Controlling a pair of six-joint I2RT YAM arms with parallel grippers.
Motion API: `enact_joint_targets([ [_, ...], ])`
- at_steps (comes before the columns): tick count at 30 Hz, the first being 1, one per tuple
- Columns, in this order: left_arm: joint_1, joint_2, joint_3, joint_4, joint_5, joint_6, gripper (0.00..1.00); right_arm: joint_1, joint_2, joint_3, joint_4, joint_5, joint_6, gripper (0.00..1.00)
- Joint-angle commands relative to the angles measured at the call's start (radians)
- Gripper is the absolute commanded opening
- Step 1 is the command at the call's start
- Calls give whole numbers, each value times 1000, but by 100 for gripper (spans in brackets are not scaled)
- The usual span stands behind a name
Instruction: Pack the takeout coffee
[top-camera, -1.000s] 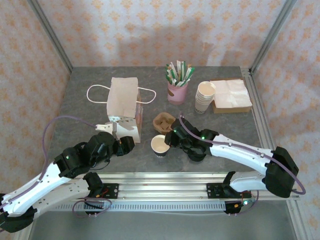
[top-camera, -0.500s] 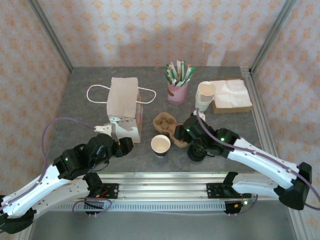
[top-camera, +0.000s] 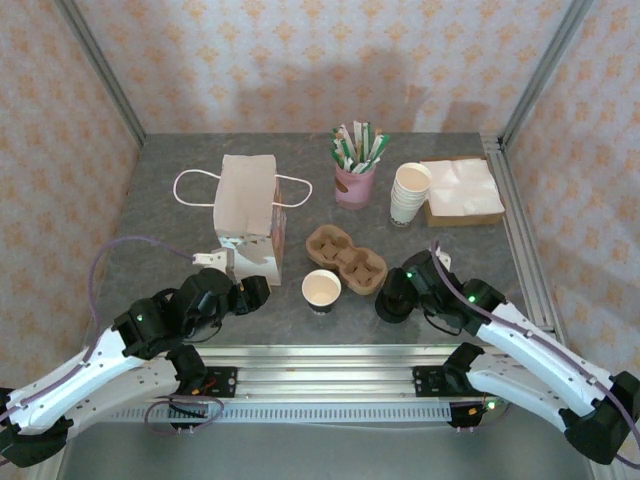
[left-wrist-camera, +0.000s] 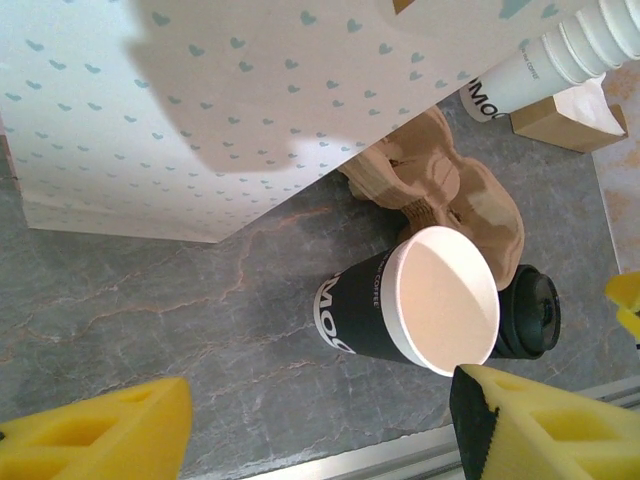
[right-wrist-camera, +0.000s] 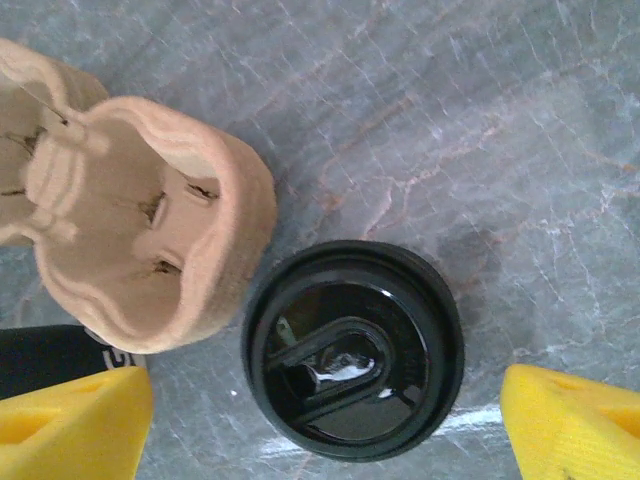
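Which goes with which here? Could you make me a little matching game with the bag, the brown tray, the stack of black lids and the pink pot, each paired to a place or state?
Things:
1. paper bag
2. brown tray
3. stack of black lids
4. pink pot

Descriptions:
A. full of green and white sticks
B. by the front edge, just right of the open cup
C. empty, lying in the middle
D. on the left side, with white handles

Pairs: 1-D, 2-C, 3-B, 4-A.
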Motion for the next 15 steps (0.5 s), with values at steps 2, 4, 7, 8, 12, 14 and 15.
enact_joint_targets([
  [2,-6,2,-17,24,-19,-16,70,-24,3,-26,-16,-49,-35,90],
  [4,-7,3,-20,23,-15,-17,70,-24,16,-35,-11,-57,-57,89],
  [7,-7,5,-17,19,-16,-16,70,-24,30,-44,6,-74,-111,90],
  [8,-7,6,-18,20,-15,-15,70,-24,35,-43,7,-73,-126,90],
  [12,-7,8,-19,22,-15,-16,70,-24,62,-41,14,-67,-167,90],
  [14,-6,11,-20,23,-15,-17,70,-23,73,-45,28,-75,-174,90],
  [15,-7,11,-21,23,-15,-19,70,-24,80,-48,38,-80,-176,90],
])
